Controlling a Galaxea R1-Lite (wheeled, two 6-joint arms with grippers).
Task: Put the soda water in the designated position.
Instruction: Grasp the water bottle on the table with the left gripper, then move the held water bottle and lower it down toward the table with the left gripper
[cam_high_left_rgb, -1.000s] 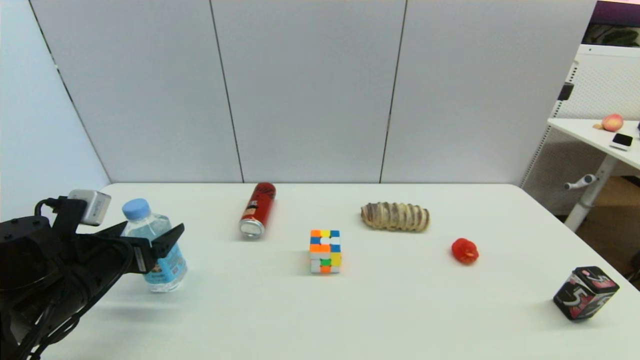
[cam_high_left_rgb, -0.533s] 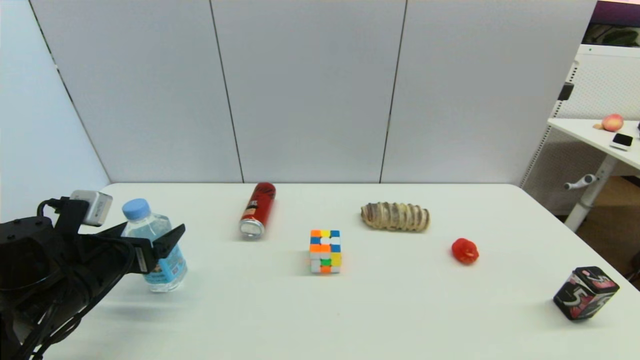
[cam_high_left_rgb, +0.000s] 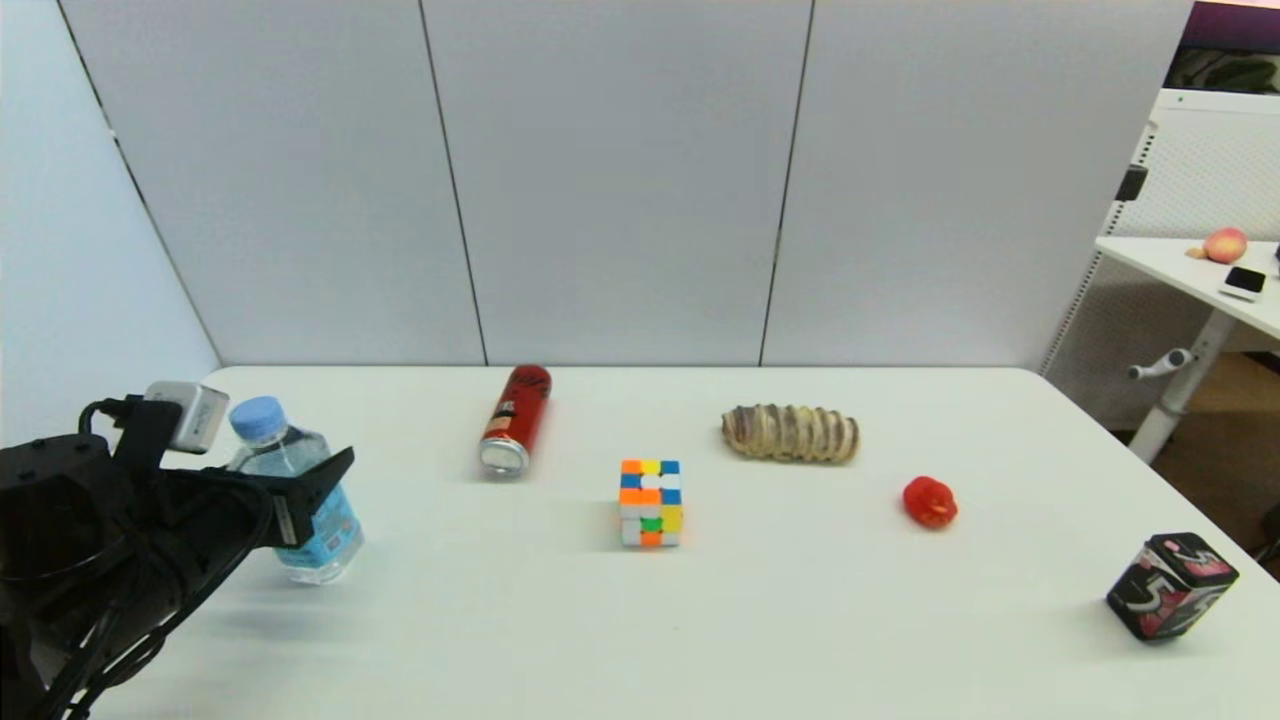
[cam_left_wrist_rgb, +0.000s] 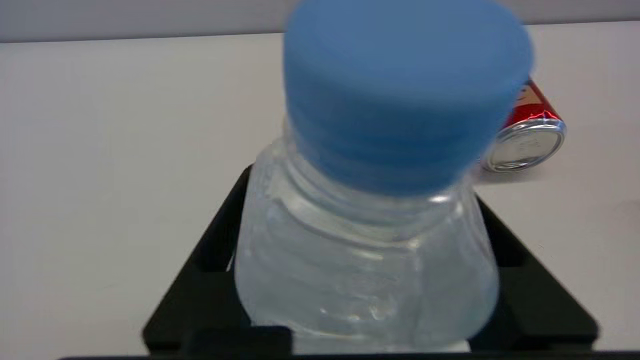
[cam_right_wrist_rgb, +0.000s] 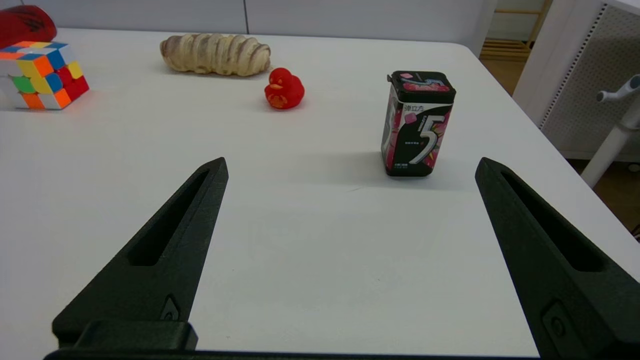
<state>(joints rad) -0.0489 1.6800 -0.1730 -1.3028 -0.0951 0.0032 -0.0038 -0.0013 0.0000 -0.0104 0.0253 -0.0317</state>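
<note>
Head view: I've got the left gripper (cam_high_left_rgb: 300, 490) clamped on the soda water (cam_high_left_rgb: 300, 500) near the table's (cam_high_left_rgb: 800, 620) left edge, bottle tilted, base at or just off the top; wide bare room toward the front edge, red can (cam_high_left_rgb: 515, 420) lying nearer the back. L wrist view: fingers (cam_left_wrist_rgb: 525, 300) hug both sides of the bottle body below its cap. R wrist view: right gripper (cam_right_wrist_rgb: 350, 170) spread wide, holding nothing, near the right edge w/ the gum box (cam_right_wrist_rgb: 417, 125) ahead.

A red can (cam_high_left_rgb: 514, 419) lies beside a colour cube (cam_high_left_rgb: 650, 502), bread roll (cam_high_left_rgb: 790, 433), red toy (cam_high_left_rgb: 930, 502) and gum tin (cam_high_left_rgb: 1170, 585).
</note>
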